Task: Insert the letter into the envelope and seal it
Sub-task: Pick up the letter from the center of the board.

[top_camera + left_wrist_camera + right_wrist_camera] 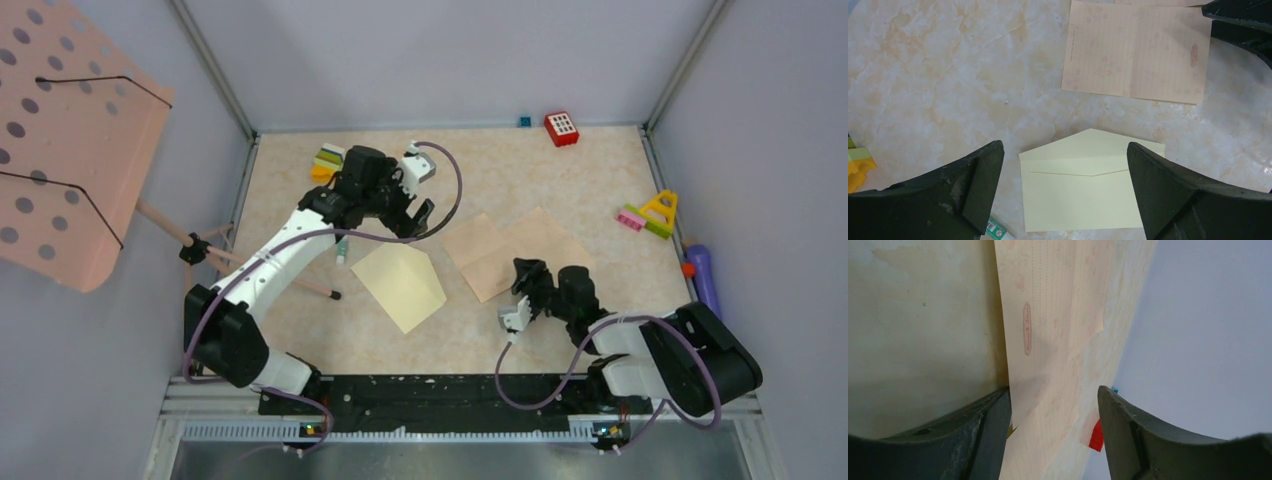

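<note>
Hovering wide open over the envelope [400, 283], the left pincer [415, 222] held nothing. The envelope lay flat mid-bench [560, 170], flap open. The right pincer [527, 272] straddled the letter [505, 255] edge, jaws apart, not yet clamped. Inserting and sealing were both left to do.

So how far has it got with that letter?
Barely started. Done: nothing; the envelope lies flap open, the letter flat beside it. In hand: the right gripper, open, straddles the letter's edge; the left gripper hovers open over the envelope. Left: lifting, inserting, sealing.
</note>
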Available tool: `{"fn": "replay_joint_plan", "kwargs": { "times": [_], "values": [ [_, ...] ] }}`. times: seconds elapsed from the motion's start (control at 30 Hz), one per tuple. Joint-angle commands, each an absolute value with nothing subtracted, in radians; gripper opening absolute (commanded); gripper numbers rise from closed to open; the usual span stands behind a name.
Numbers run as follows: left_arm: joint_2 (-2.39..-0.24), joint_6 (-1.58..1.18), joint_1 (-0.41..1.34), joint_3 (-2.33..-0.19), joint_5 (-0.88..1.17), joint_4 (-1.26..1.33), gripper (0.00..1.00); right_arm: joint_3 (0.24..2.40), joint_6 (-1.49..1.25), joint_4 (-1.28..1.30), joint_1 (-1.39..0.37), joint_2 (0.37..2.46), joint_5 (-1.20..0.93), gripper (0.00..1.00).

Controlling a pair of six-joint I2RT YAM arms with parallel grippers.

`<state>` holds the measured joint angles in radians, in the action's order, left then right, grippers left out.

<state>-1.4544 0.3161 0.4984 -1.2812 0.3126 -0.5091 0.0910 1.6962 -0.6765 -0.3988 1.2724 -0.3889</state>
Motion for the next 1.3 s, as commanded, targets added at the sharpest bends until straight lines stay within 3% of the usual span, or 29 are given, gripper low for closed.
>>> {"fn": "replay_joint_plan", "kwargs": {
  "times": [0.0, 0.1, 0.27, 0.37, 0.57, 0.8, 1.27],
  "values": [
    [-1.411, 0.317, 0.491, -1.292, 0.314, -0.483, 0.98, 0.084, 1.651, -0.645, -0.426, 1.301, -0.393, 0.60],
    [-1.410, 0.318, 0.492, -1.290, 0.317, -0.482, 0.98, 0.086, 1.638, -0.655, -0.434, 1.298, -0.393, 0.49],
    [-1.413, 0.317, 0.491, -1.285, 0.320, -0.479, 0.98, 0.117, 1.564, -0.632, -0.442, 1.235, -0.394, 0.14],
    [-1.418, 0.318, 0.492, -1.285, 0.321, -0.478, 0.98, 0.180, 1.498, -0.503, -0.442, 1.157, -0.399, 0.00],
    [-1.423, 0.316, 0.491, -1.285, 0.325, -0.477, 0.98, 0.344, 1.370, -0.204, -0.442, 1.016, -0.458, 0.00],
    [-1.412, 0.312, 0.492, -1.291, 0.337, -0.478, 0.98, 0.537, 1.179, 0.065, -0.443, 1.008, -0.507, 0.00],
    [-1.382, 0.340, 0.492, -1.394, 0.396, -0.556, 0.98, 0.806, 0.832, 0.260, -0.437, 1.059, -0.431, 0.00]
  ]
}}
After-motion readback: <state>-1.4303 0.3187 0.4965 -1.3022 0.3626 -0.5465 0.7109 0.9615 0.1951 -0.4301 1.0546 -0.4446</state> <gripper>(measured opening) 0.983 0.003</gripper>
